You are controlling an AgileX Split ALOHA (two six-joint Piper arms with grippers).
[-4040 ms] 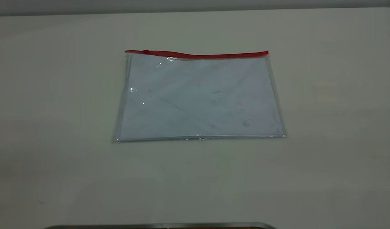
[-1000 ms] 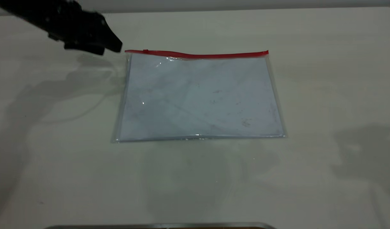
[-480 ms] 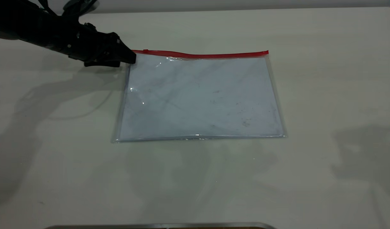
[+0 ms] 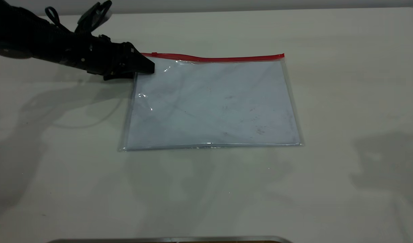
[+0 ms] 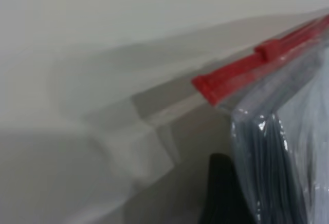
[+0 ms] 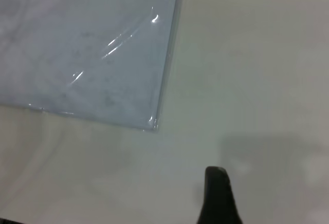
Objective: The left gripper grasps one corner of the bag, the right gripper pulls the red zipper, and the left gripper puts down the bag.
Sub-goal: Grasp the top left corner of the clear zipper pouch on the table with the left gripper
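- Exterior view, upper left of the frame: the left gripper (image 4: 149, 67) reaches in from the left edge, its black arm lying low and nearly level over the table (image 4: 344, 101), thin looped wires standing up behind it.
- Its pointed tip sits at the upper left corner of the bag (image 4: 209, 104), just below the left end of the red zipper (image 4: 213, 58). Whether the fingers have closed on the plastic cannot be told from any view.
- Centre of the frame: the bag is a clear flat pouch lying on the table, with pale bluish-white sheet material inside, marked with faint smudges.
- The red zipper runs along the bag's far long edge, from the gripper at the left to the upper right corner. A tiny red slider (image 4: 154, 54) sits near its left end.
- Left wrist view: the red zipper's end (image 5: 216, 86) and the bag's corner (image 5: 277, 147) fill the right side, with one dark fingertip (image 5: 222, 193) at the bottom beside the plastic.
- Bare table surrounds the bag on every side, widest to the right and at the bottom of the frame.
- Right wrist view: one dark fingertip (image 6: 218, 198) of the right gripper hangs over bare table, apart from a bag corner (image 6: 149, 121). That gripper is wide open.
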